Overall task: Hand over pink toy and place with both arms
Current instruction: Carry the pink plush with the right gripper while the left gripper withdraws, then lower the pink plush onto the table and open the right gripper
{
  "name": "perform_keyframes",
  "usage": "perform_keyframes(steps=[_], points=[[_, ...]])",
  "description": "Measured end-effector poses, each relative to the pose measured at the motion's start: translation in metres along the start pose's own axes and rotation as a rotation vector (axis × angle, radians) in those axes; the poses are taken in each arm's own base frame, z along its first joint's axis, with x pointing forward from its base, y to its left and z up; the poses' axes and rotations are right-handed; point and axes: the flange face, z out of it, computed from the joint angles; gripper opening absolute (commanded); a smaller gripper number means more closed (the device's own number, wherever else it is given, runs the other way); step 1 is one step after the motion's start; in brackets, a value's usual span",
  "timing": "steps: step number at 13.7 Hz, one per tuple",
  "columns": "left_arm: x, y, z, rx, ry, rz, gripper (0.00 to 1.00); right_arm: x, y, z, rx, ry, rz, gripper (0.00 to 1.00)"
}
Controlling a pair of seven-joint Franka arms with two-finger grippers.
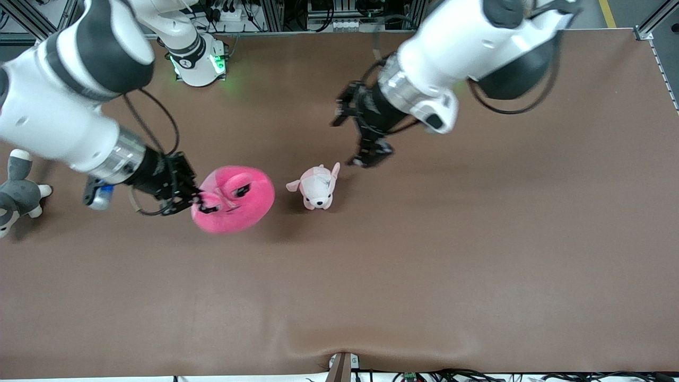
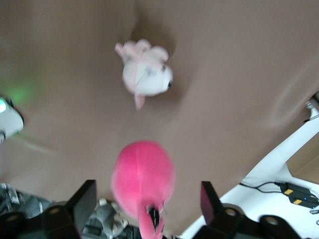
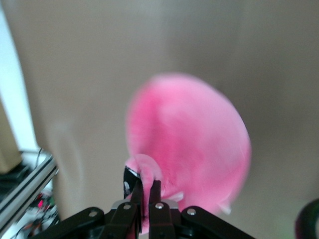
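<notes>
The pink toy (image 1: 238, 204) hangs from my right gripper (image 1: 197, 201), which is shut on a fold at its edge next to the eyes. In the right wrist view both fingers (image 3: 154, 191) pinch that pink fold, and the round body (image 3: 194, 144) fills the view past them. My left gripper (image 1: 354, 132) is open high over the table, apart from the toy. In the left wrist view its two fingers (image 2: 84, 204) stand wide, with the pink toy (image 2: 144, 174) seen farther off between them, touching neither.
A pale pink-and-white puppy plush (image 1: 317, 187) lies on the brown table (image 1: 424, 265) beside the pink toy, toward the left arm's end. A grey-and-white plush (image 1: 16, 191) lies at the right arm's end. The right arm's base (image 1: 199, 63) glows green.
</notes>
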Motion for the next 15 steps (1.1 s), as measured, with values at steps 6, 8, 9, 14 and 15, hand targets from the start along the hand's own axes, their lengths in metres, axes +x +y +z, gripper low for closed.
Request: perform_keyframes(steps=[6, 8, 9, 14, 15], points=[[0.054, 0.024, -0.039, 0.004, 0.269, 0.46, 1.0, 0.197, -0.007, 0.07, -0.161, -0.024, -0.045, 0.0], [0.068, 0.016, -0.063, 0.04, 0.351, 0.657, 1.0, 0.246, 0.003, 0.083, -0.182, -0.047, -0.072, 0.0], [0.08, 0.022, -0.076, 0.064, 0.377, 0.744, 1.0, 0.262, 0.007, 0.09, -0.188, -0.056, -0.083, 0.0], [0.15, 0.075, -0.113, 0.195, 0.466, 1.113, 1.0, 0.327, 0.032, 0.095, -0.211, -0.102, -0.117, 1.0], [0.16, 0.082, -0.117, 0.214, 0.471, 1.164, 1.0, 0.333, 0.035, 0.093, -0.217, -0.11, -0.12, 1.0]])
